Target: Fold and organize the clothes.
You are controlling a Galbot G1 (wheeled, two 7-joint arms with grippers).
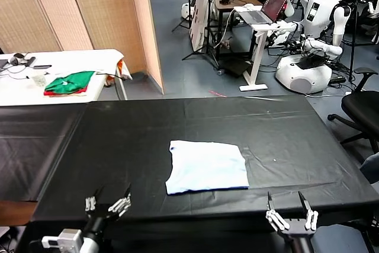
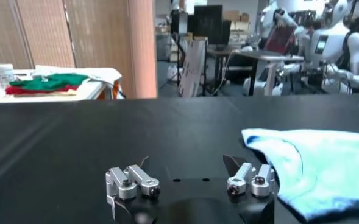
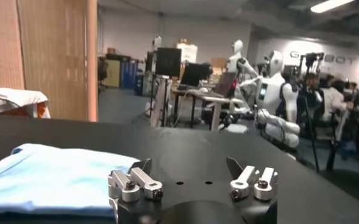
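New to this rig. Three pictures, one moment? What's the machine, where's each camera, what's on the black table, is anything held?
Yes, one moment, three cameras. The machine is a two-armed robot. The wide picture comes from its head, looking down at the table draped in black cloth. The other two come from cameras on its wrists, each looking out past that arm's own metal fingers.

In the head view, the left gripper and the right gripper sit at the table's near edge, both open and holding nothing.

Between them, a little farther in, lies the pale light-blue cotton T-shirt, already folded into a rough rectangle. Each wrist view catches it off to one side.

On the white side table behind, the folded green and red garments are a separate pile.
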